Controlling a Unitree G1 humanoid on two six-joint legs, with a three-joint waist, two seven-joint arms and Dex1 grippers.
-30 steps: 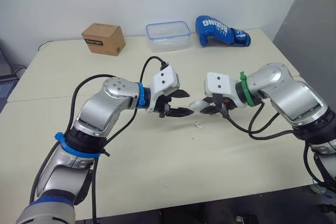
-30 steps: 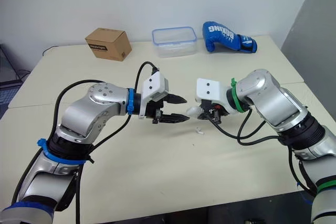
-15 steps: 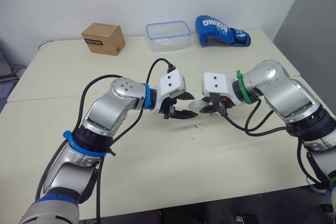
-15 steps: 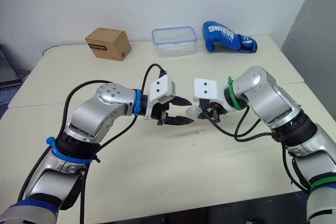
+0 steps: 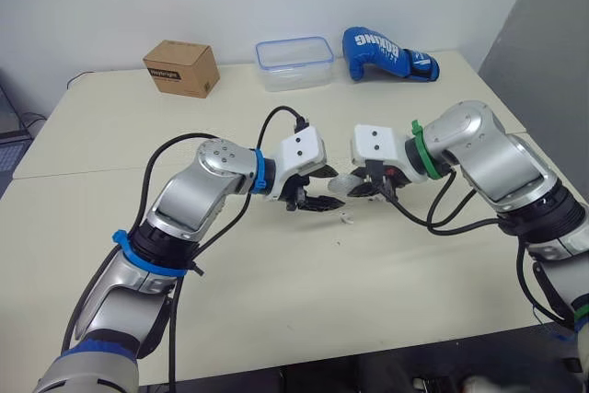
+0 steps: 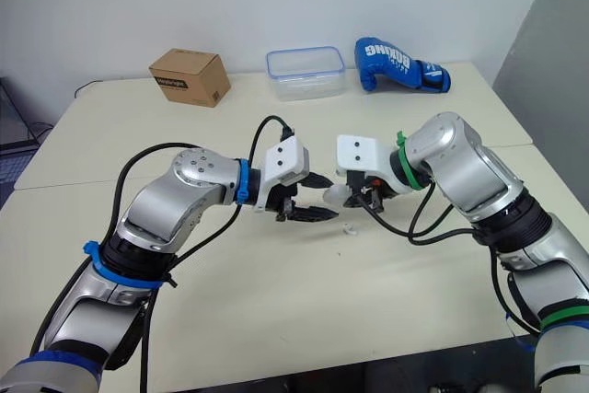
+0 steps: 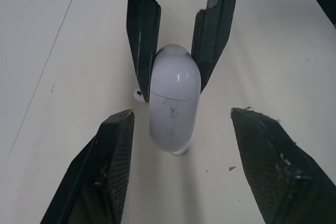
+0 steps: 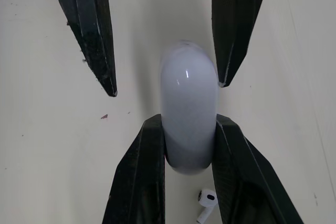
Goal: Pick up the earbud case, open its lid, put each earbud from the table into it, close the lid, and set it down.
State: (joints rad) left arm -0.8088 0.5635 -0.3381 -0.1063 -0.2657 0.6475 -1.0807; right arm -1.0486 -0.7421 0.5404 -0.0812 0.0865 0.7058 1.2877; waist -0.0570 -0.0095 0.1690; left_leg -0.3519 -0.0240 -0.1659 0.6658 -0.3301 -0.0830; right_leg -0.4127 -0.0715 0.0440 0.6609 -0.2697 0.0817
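In the left eye view, just above centre, my right tool (image 5: 350,189) is clamped on the white earbud case (image 5: 341,186) and holds it clear of the desk (image 5: 276,310). My left tool (image 5: 324,190) faces it from the left with its fingers spread wide, their tips on either side of the case's free end. One earbud (image 5: 347,219) lies on the desk just below the case. Along the top of the frame, well apart from the work, sit a cardboard box (image 5: 181,68), a clear plastic container (image 5: 294,63) and a blue boxing glove (image 5: 386,54). The right eye view gives the same layout, with the earbud (image 6: 350,228) right of centre under the two tools. In the left wrist view, my own two fingers (image 7: 102,177) rise from the bottom corners, wide apart and touching nothing. The case stands in the centre between them, pinched at its far end by the right tool's fingers (image 7: 143,40). A thin seam crosses the case and I see no gap there, so I judge it closed. In the right wrist view, the case (image 8: 189,103) sits gripped in the centre, and the earbud (image 8: 206,203) is on the desk at the bottom edge. I judge the pick-up done. Opening the case, loading the earbuds, closing it and setting it down are all left.
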